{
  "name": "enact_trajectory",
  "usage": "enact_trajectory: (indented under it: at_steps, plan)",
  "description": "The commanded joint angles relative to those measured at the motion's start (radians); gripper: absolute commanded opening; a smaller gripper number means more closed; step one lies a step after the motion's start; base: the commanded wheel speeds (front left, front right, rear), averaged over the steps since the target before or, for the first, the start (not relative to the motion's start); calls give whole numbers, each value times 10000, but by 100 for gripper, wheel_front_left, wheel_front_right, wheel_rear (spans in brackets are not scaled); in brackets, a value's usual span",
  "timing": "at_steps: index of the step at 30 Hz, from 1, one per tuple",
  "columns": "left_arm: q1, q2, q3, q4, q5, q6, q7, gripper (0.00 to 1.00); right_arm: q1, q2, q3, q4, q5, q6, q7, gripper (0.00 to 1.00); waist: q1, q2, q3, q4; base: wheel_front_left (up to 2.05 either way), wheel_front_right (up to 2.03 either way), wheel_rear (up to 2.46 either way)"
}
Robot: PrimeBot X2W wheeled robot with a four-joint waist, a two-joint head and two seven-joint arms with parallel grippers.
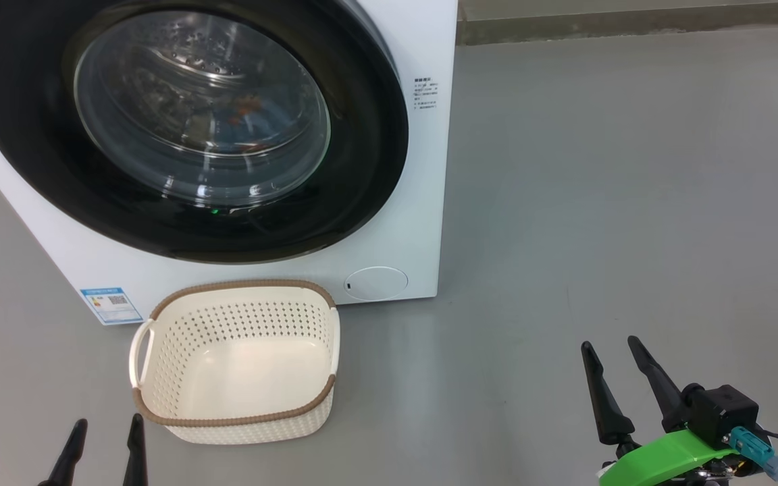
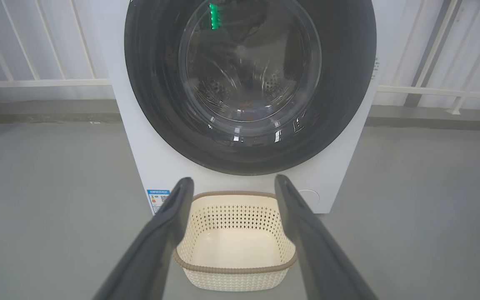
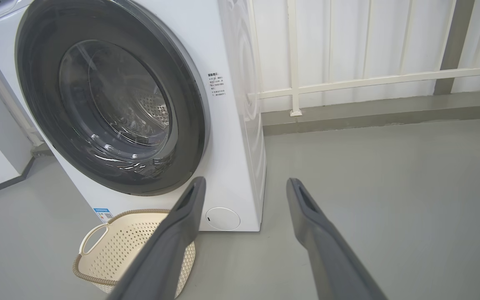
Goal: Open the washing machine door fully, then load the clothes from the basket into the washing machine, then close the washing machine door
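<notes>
The white washing machine (image 1: pixel 402 169) stands on a grey floor (image 1: pixel 632 202) with its front towards the robot. Its round door (image 1: pixel 362 135) sits shut and flush against that front, the glossy black rim ringing a clear glass bowl that bulges outward. Through the glass, a patch of blue and orange clothes (image 1: pixel 247 121) shows low in the steel drum.

The cream basket (image 1: pixel 240 317) rests upright on the floor just in front of the machine, below the door, between the blue label (image 1: pixel 111 305) and the round flap (image 1: pixel 375 283). Its open top faces up and its pale bottom shows in full. In the head view its long axis runs left to right, parallel to the machine's front, with one looped handle at its left end.

The left hand (image 1: pixel 107 432) hovers just short of the basket, its two dark fingers spread apart and holding nothing. They point towards the basket and the door beyond; in the left wrist view the basket lies between them. The right hand (image 1: pixel 610 351) hangs well to the right over bare floor, its fingers likewise apart and gripping nothing, and they point past the machine's right side. A green bracket (image 1: pixel 666 455) shows at its wrist. A white railing (image 3: pixel 348 81) lines the wall behind.
</notes>
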Motion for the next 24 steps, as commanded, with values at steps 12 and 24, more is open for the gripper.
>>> enact_trajectory:
  at_steps: [12,24]
  plan:
    - [-180,277,158,-199,-132,-24,-65,100,16,7,219,-268,-60,-59,-47,100,0,0,50,68,0,0,0]
    - [-216,265,194,-225,-155,-24,-65,100,0,7,170,-220,-40,-59,-47,100,0,0,92,116,0,0,0]
